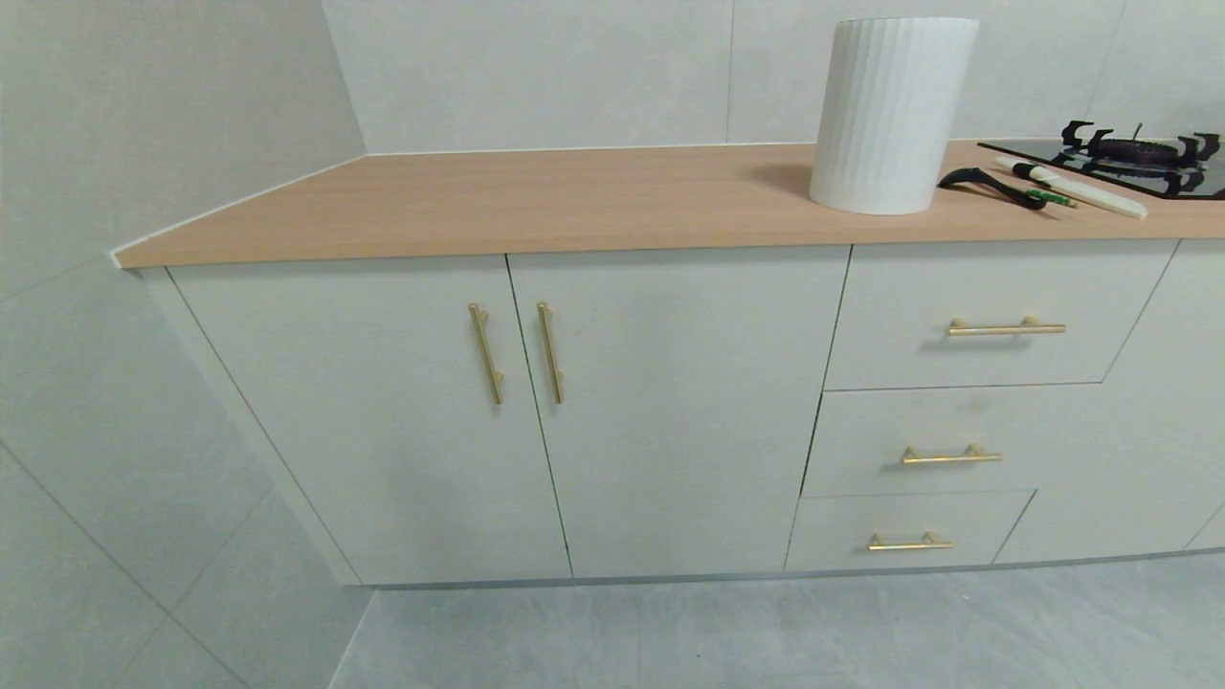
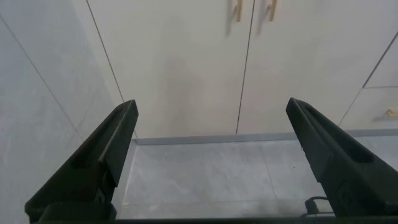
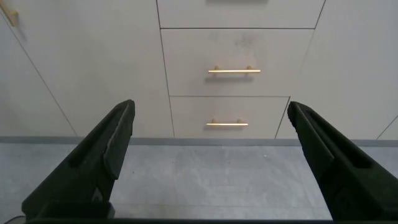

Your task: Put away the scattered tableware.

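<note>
Head view: our tableware (image 1: 1070,188), a few slim utensils, lies flat just right of the white holder (image 1: 885,115). We judge them light, stiff, slippery; grip mid-handle. Well below the holder, left gripper (image 2: 211,107) and right gripper (image 3: 210,107) hang with jaws released, empty.

We see a smooth, matt, wood-grain countertop (image 1: 536,201) under a white ribbed cylindrical container (image 1: 890,115), also matt. Off-white cabinet fronts (image 1: 383,431) look smooth and matt, their slim brass-coloured metal handles (image 1: 1007,328) shiny. The left gripper (image 2: 210,106) has matt black plastic-looking fingers (image 2: 112,149).
</note>
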`<state>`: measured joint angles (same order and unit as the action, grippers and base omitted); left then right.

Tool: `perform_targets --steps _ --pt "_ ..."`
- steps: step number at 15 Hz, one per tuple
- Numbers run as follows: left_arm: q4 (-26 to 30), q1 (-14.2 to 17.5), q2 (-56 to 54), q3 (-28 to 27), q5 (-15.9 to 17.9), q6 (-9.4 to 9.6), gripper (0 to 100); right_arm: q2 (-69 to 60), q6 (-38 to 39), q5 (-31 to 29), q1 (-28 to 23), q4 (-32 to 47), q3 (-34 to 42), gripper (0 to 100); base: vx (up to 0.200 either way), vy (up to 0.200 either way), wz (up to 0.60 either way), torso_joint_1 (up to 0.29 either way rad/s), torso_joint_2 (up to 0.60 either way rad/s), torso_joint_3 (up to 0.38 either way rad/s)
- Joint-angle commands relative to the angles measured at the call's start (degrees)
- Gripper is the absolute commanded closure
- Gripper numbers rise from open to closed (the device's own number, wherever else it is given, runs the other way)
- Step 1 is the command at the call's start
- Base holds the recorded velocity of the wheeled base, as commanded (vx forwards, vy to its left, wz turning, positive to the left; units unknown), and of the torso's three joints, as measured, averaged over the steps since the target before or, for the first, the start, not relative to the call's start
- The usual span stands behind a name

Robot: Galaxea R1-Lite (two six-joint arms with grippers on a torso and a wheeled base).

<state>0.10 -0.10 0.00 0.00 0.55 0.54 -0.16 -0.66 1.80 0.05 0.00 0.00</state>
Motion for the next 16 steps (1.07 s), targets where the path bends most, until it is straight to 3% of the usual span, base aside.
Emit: perform_targets --steps 1,14,16 --pt "0.0 0.0 0.1 0.0 0.0 -0.01 0 0.2 0.0 0.0 0.0 0.0 0.0 0 0.000 -0.200 0.00 0.002 0.00 0.007" --pt "0.0 0.0 0.1 0.0 0.0 -0.10 0 0.2 0.0 0.0 0.0 0.0 0.0 0 0.000 -0.200 0.00 0.001 0.00 0.005" --pt "0.0 0.0 0.1 0.0 0.0 -0.10 0 0.2 0.0 0.0 0.0 0.0 0.0 0 0.000 0.000 0.00 0.000 0.00 0.000"
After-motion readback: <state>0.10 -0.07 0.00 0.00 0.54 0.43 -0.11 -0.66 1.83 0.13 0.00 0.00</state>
